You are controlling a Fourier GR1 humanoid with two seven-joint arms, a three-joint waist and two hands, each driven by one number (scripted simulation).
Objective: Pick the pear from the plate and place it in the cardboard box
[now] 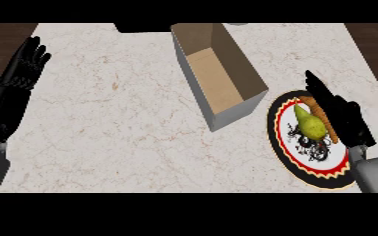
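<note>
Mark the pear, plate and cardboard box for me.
pear [311, 125], head view, middle of its body.
plate [275, 128], head view, left rim.
cardboard box [212, 77], head view, bare inner floor.

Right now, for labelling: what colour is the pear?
Yellow-green pear, seen in the head view.

The plate's [275, 140] right rim is hidden under the right hand [343, 117], which also covers part of an orange strip [319, 111] beside the pear [310, 125]; strip too small to identify. Whether hand touches pear: cannot tell. The left hand [22, 72] is cut by the left edge. The cardboard box [238, 60] far end and a dark object [144, 27] are cut at the top.
</note>
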